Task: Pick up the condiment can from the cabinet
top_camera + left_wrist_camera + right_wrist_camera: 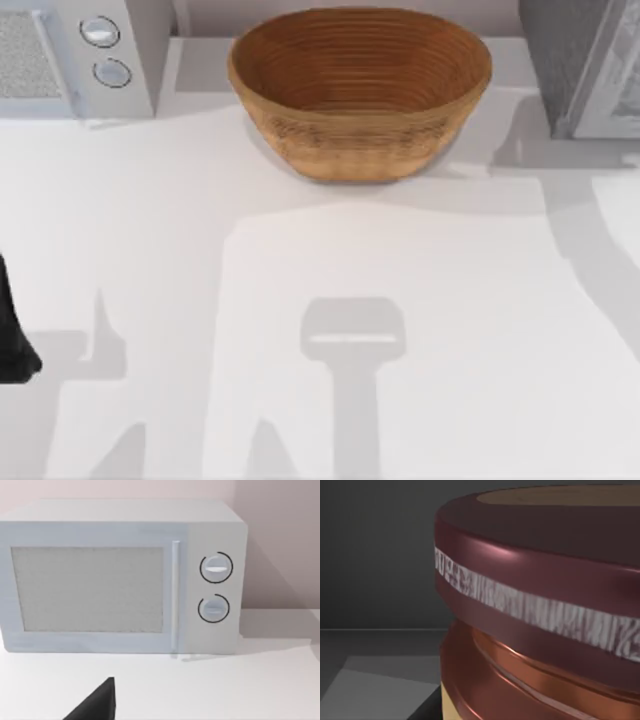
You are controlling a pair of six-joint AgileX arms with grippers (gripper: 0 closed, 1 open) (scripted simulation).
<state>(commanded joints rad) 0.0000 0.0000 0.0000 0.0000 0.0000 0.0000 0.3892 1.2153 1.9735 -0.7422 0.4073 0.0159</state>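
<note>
A white table (pixel 300 350) holds a ribbed, woven brown oval basket (pixel 360 90) at the back centre, a pale grey microwave (pixel 120 575) with two round dials back left, and a grey cabinet (pixel 580 65) back right. The condiment can (pixel 535 605), seen close by the right wrist camera, has a glossy maroon lid with a whitish band, against dark grey walls. The left arm (pixel 12 335) is at the table's left edge. Whether either gripper's fingers are apart or together cannot be told.

You have a white table (pixel 300 300) carrying a woven basket (pixel 360 90) at its far middle, a microwave (pixel 120 575) straight ahead of your left gripper, and a grey cabinet (pixel 585 65) far right.
</note>
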